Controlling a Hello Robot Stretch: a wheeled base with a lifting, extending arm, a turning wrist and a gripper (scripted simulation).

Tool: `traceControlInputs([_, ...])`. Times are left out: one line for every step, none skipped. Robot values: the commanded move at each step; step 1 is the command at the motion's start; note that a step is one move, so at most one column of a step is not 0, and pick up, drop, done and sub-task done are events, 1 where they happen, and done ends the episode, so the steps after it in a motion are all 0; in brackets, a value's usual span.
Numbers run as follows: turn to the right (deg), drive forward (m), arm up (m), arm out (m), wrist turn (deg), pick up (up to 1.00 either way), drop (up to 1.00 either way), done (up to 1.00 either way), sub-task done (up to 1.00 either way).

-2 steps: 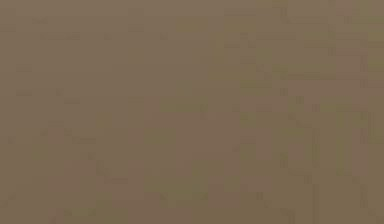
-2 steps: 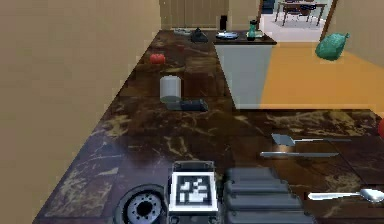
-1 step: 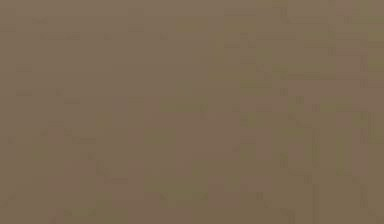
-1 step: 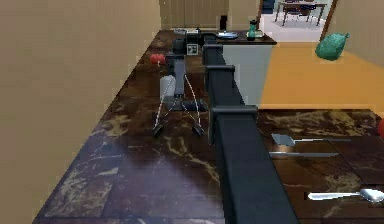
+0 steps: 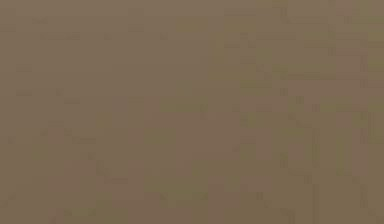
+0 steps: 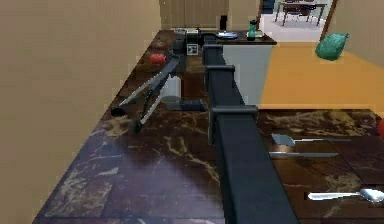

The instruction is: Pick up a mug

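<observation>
The forward view meets a plain, even brown surface [image 5: 192, 112]. The arm side view gives the working scene. A dark marbled stone tabletop [image 6: 150, 170] runs along a tan wall [image 6: 60, 80], and the dark square arm [image 6: 235, 130] reaches out over it toward its far end. At the arm's end stand two small white squares with black marks [image 6: 190, 42]. From there the hand [image 6: 130, 112] slants back toward the tabletop's wall-side edge, its two thin fingers [image 6: 150, 92] over the dark stone. The fingers are spread apart, and the hand holds nothing.

A small red rounded thing [image 6: 158, 58] lies near the tabletop's wall-side edge, toward the far end, just beside the hand's dark body. It is too small to call a mug with certainty, and I cannot tell whether it touches the hand. A teal-green rounded thing [image 6: 333, 45] shows well apart from the hand, past the tabletop's opposite edge, against orange floor [image 6: 320, 85].

By the edge away from the wall lie a flat metal spatula [image 6: 292, 141] and a metal spoon [image 6: 345, 195]. At the far end stand a light round plate [image 6: 228, 35] and a dark green bottle [image 6: 252, 30].
</observation>
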Motion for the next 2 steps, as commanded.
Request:
traceControlInputs([0.0, 0.00, 0.00, 0.00, 45.0, 0.00, 0.00, 0.00, 0.00])
traceControlInputs([0.0, 0.00, 0.00, 0.00, 45.0, 0.00, 0.00, 0.00, 0.00])
